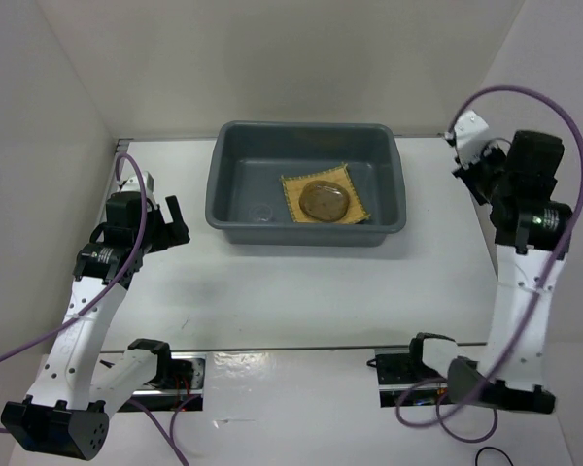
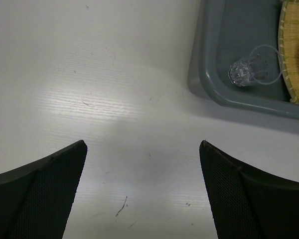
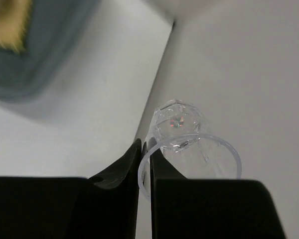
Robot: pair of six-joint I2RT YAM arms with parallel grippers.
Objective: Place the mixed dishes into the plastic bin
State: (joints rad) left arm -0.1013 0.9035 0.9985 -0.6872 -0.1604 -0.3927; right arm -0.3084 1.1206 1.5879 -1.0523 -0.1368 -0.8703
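The cup (image 3: 189,142) looks thin, clear and slick: light, probably fragile, and apt to twist in a rim pinch. The right claw (image 3: 145,149) is closed on its rim, right of the bin (image 1: 219,194), near the wall (image 3: 249,59). The bin holds a mat (image 1: 293,184), a plate (image 1: 323,201) on it, and a second cup (image 2: 246,72) beside the mat. The left claw (image 2: 142,147) gapes wide over the counter (image 2: 89,74), empty.

Bin (image 1: 306,127) L side free bar cup (image 1: 264,211); mat (image 1: 293,184) w/ plate (image 1: 324,201) fills R.
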